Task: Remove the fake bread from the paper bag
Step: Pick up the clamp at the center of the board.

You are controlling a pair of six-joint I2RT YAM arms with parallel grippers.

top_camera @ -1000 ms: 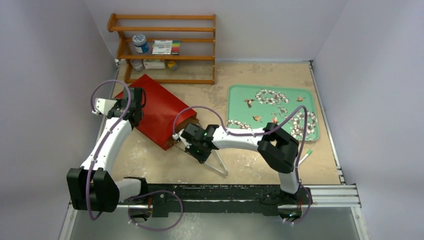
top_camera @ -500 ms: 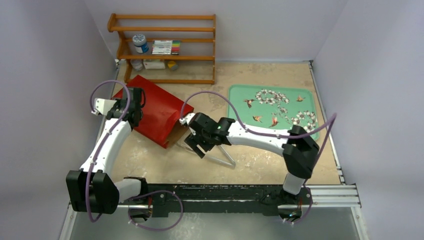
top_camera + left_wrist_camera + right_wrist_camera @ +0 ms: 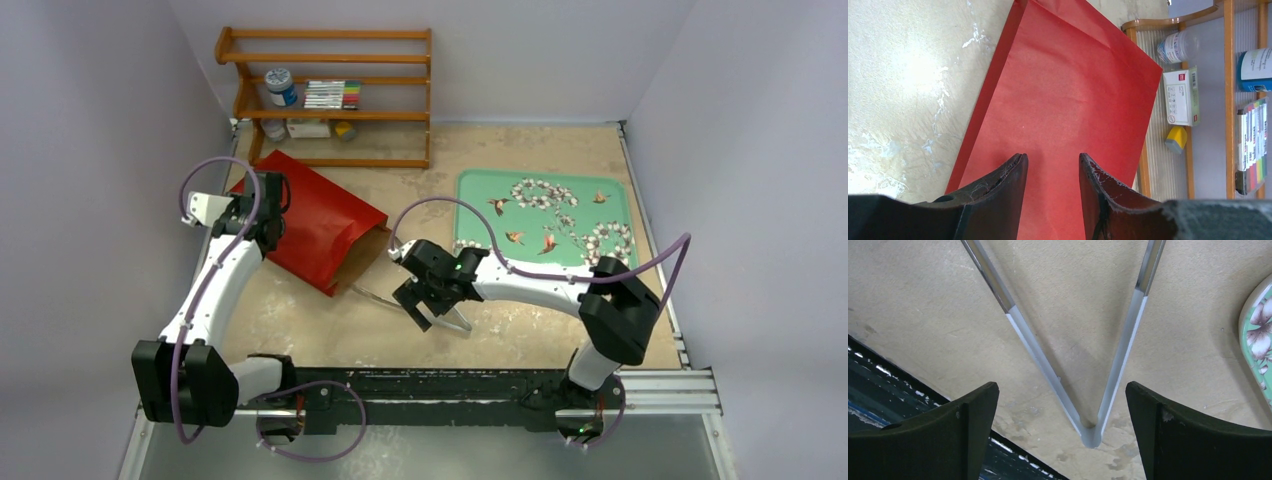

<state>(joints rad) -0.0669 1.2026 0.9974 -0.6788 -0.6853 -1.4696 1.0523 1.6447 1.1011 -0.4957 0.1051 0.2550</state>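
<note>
Just changed: the right gripper (image 3: 1062, 390) has let go of the metal tongs (image 3: 1090, 436). A second ago it was closed on them at the mouth of the paper bag (image 3: 320, 225); now they lie flat on the table just outside that mouth.
Right tool: its jaws stand wide, one finger to each side of the tongs' hinged end, and it touches nothing and holds nothing.
Right arm: it has drawn back from the bag's mouth to the right.
Left tool: the left gripper (image 3: 1050, 160) hovers above the bag's closed end, opposite the mouth, where it was a second ago. Its jaws are narrowly apart over the red paper, and they do not pinch it.
Bag: it lies on its side with the brown inside showing at the mouth. The mouth has swung a little since the right arm left it.
Fake bread: none shows in any view, either outside the bag or at its mouth. It is probably still inside.
Meaning for the task: no bread is out yet. Setting the tongs down suggests a change of method, perhaps tipping the bag or reaching in directly.
Risk: the tongs lie just beside the mouth, where bread would slide out.
</note>
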